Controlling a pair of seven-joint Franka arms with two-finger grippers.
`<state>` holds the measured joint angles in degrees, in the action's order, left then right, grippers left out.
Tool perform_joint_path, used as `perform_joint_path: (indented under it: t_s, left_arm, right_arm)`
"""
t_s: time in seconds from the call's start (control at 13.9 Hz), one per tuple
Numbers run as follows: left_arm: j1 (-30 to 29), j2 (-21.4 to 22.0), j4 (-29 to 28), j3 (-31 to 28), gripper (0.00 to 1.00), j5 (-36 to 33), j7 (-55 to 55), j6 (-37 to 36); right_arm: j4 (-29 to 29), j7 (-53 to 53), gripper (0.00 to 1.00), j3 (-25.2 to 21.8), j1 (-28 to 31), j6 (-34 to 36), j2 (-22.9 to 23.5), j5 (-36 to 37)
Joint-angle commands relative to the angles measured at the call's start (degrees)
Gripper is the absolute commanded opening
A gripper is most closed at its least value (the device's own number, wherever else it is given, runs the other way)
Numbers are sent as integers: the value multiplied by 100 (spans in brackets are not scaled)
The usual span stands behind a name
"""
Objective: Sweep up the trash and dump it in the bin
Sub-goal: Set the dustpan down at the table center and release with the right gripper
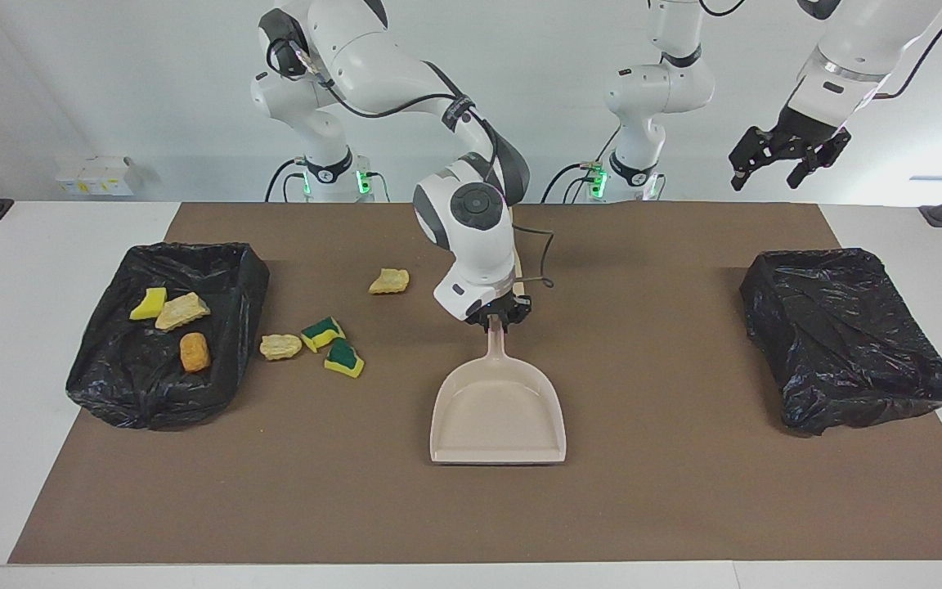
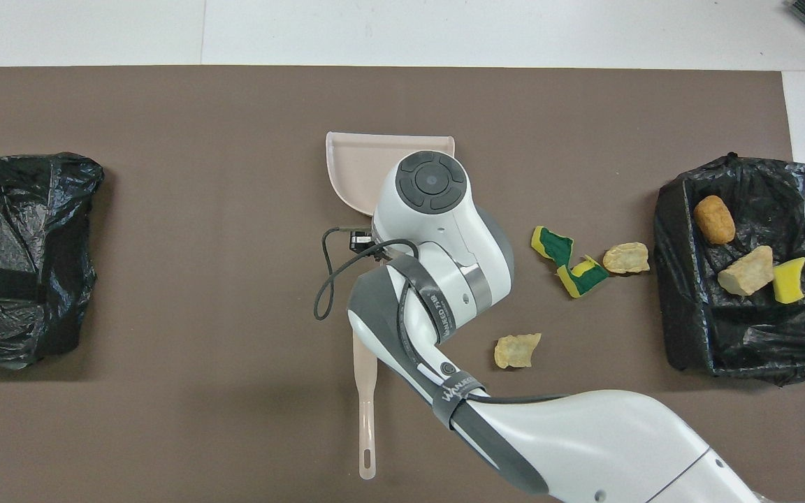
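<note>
A beige dustpan is held just above the brown mat near the table's middle, mouth pointing away from the robots. My right gripper is at the tip of its handle. In the overhead view the right arm covers the dustpan's handle and part of its pan. Two tan chunks and two yellow-and-green sponge pieces lie on the mat between dustpan and bin. The black-lined bin at the right arm's end holds a yellow sponge piece, a tan chunk and an orange lump. My left gripper waits open, high over its own end.
A beige brush lies on the mat nearer to the robots than the dustpan, its head under the right arm. A second bin wrapped in a black bag sits at the left arm's end. A small white box rests off the mat.
</note>
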<state>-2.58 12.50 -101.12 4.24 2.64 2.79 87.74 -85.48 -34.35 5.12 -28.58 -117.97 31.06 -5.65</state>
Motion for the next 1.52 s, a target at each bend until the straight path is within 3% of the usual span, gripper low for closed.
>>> perform_joint_path:
  t_s: [0.0,0.22,0.43,0.87,1.15,1.44]
  left_arm:
    - [29,77,-31,-2,100,-62,28,-29]
    - [29,77,-31,-2,100,-62,46,-29]
    - [29,77,-31,-2,100,-53,55,-29]
    - [29,68,-31,-2,100,-62,72,77]
    - [55,60,-31,-2,100,-62,72,77]
    - [55,60,-31,-2,100,-62,72,103]
  right_arm:
    - [137,34,100,-20,-24,-51,-20,-42]
    - [32,51,100,-20,72,107,-222,-85]
    - [-293,43,100,-12,72,458,-722,-164]
    - [-1592,-72,100,-11,-24,617,-2031,-173]
    - [-2340,-72,100,-3,-410,433,-2498,-444]
    - [-3306,-168,100,-11,-902,-355,-2780,-648]
